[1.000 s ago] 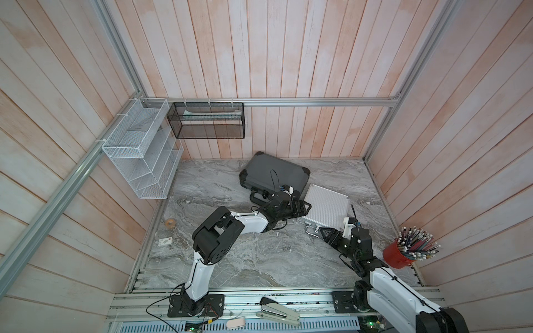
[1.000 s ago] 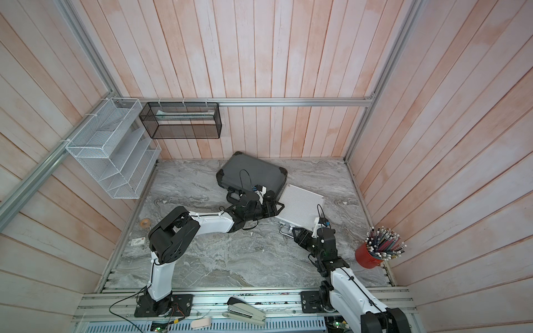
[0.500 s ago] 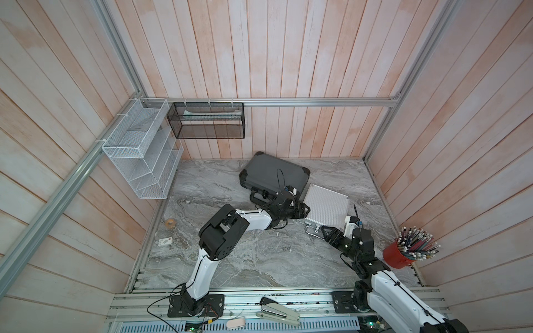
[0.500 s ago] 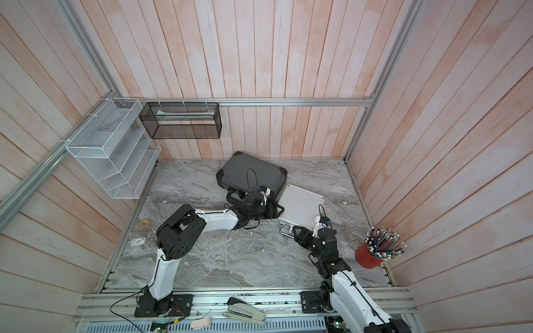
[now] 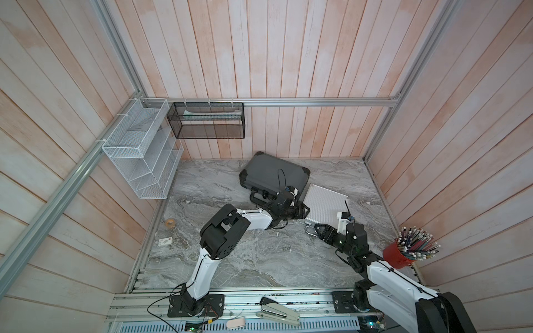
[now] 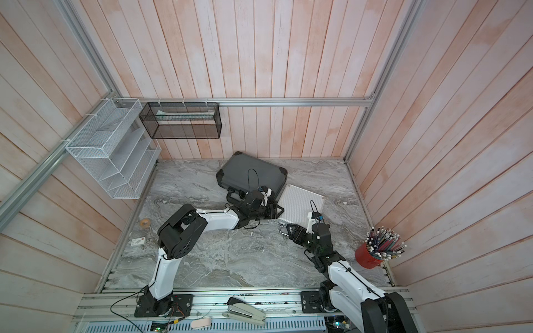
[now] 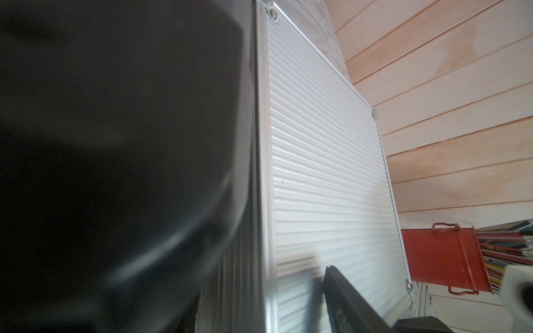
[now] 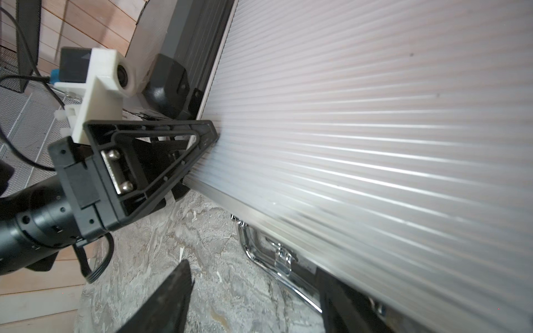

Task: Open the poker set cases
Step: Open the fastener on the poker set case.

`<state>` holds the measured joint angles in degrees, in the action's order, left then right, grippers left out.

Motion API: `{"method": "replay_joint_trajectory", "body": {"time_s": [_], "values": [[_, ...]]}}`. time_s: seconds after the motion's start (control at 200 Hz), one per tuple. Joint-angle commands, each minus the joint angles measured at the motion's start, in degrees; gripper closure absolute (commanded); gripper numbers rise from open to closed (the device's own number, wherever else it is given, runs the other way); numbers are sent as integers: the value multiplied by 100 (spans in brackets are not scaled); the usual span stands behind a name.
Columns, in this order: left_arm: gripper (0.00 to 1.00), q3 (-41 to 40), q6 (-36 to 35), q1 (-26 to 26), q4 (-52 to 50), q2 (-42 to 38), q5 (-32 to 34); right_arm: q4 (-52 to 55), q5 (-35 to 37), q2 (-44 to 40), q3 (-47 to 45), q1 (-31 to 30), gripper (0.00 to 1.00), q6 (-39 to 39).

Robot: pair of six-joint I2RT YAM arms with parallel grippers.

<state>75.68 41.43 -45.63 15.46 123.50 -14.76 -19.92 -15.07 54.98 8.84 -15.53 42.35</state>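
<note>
Right now I am watching the left end effector [image 5: 303, 211] reaching across to the near left corner of the silver case [image 5: 326, 207]. In the right wrist view one of its fingers [image 8: 207, 135] is resting its tip on the ribbed lid right at the edge, and the other is sitting lower, beside the rim. The jaws are standing partly apart around that edge, and I cannot tell whether they are actually clamping it.

The right end effector [image 5: 317, 230] is hovering at the front of the same case with its jaws spread and nothing gripped. The chrome handle [image 8: 259, 259] and a latch [image 8: 284, 259] are showing in the gap between its fingers.

Both cases are lying flat on the table [image 5: 259, 259] with their lids down. The silver one is sitting just beside the grey case [image 5: 274, 176], which is lying nearer the back wall.
</note>
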Motion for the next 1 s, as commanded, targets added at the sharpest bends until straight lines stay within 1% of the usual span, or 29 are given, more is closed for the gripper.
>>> {"method": "replay_joint_trajectory", "body": {"time_s": [0.0, 0.255, 0.61, 0.87, 0.995], "values": [[31, 4, -45, 30, -82, 227, -61, -240, -39, 136, 187, -43, 30, -95], [34, -18, 4, 29, -18, 266, -132, -376, -57, 324, 243, -134, 30, -147], [35, -129, 186, 29, 175, 293, -217, -504, -144, 901, 489, -204, 31, -349], [37, -110, 266, 30, 245, 370, -316, -491, -145, 983, 577, -280, 31, -514], [37, -165, 397, 30, 384, 395, -388, -346, 18, 997, 648, -413, 31, -618]]}}
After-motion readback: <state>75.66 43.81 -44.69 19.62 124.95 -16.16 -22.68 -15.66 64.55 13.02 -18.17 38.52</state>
